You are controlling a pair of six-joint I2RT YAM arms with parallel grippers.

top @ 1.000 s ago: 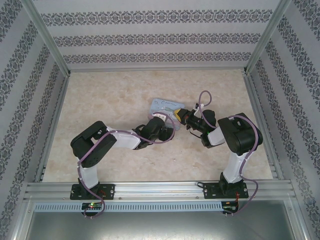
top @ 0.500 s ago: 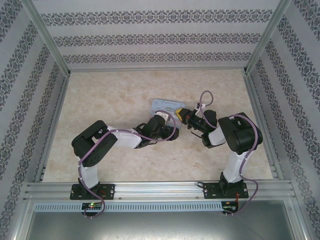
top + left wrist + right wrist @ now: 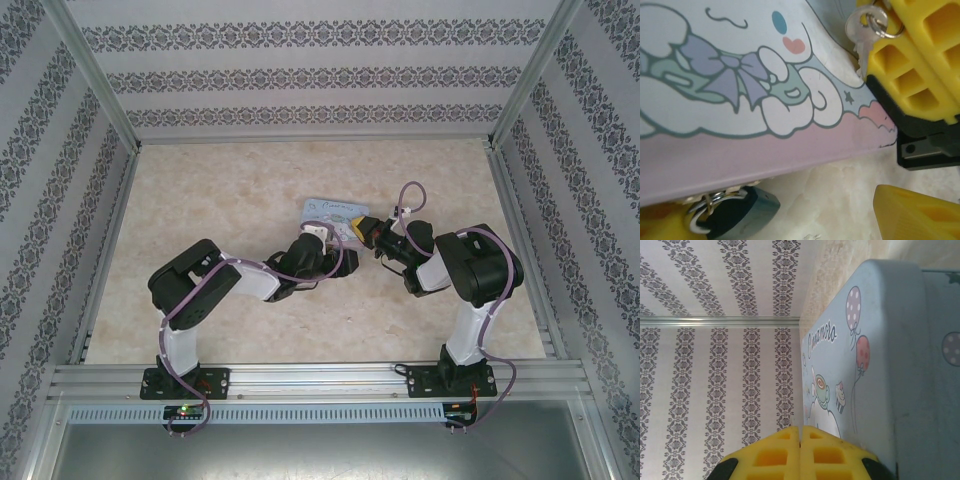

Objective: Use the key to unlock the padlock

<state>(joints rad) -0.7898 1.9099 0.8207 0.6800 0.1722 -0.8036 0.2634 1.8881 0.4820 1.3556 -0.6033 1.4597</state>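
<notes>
Now our right gripper (image 3: 800, 436) is clamped on the small silver key (image 3: 863, 30), and our left gripper (image 3: 785, 222) gapes wide around the dark bluish metal padlock (image 3: 740, 215), close by one finger. We judge this the aligning step; next we must steady the lock and aim the key.

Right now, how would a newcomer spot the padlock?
Find the cartoon tin in the left wrist view. Under its pink edge, bottom left, sits the padlock: dark bluish body, silver shackle, unlike the all-silver key at top right.
</notes>
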